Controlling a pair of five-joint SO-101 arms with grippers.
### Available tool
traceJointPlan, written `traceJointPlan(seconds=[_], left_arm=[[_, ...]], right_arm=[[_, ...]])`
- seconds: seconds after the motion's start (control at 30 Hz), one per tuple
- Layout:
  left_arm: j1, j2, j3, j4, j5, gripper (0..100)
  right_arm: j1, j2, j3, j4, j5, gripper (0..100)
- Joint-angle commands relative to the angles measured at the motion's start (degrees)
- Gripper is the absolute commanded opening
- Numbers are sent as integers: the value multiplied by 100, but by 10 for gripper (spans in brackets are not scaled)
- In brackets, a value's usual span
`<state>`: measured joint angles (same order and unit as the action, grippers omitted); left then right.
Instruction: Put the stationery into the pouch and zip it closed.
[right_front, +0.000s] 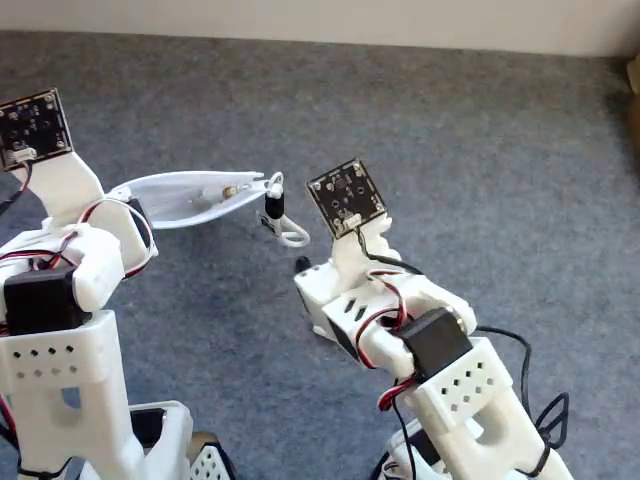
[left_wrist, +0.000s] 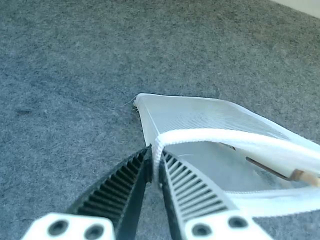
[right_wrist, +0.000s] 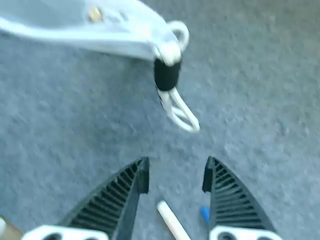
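A white mesh pouch (right_front: 190, 200) hangs above the grey carpet, its mouth open. My left gripper (left_wrist: 154, 156) is shut on the pouch's zipper rim (left_wrist: 210, 136) at one end. A thin brown pencil-like piece (left_wrist: 280, 172) with a brass tip lies inside the pouch. At the pouch's other end dangles the zipper pull, a black sleeve (right_wrist: 166, 75) with a white loop (right_wrist: 179, 109). My right gripper (right_wrist: 176, 172) is open, well above the carpet just short of that loop and touching nothing. Between its fingers on the floor lie a white stick (right_wrist: 170, 220) and a small blue item (right_wrist: 204, 214).
Grey carpet (right_front: 480, 150) stretches out on all sides, with open room beyond the pouch and to the right. A pale wall edge (right_front: 350, 20) runs along the far side. The right arm's cables (right_front: 520, 370) hang near its base.
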<state>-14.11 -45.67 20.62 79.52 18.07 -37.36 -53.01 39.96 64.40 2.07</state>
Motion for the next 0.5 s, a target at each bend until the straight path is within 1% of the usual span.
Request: traceJointPlan(seconds=[0.0,0.17,0.47], left_arm=[[-119,-92,-40,-105,-53,7],[-119,-92,-40,-105,-53,7],[-119,-92,75,-114,-53,7]], right_arm=[[171,57,154,268,448,170],[453,787,743,251,1064,170],[919,2237,778,233,2136,170]])
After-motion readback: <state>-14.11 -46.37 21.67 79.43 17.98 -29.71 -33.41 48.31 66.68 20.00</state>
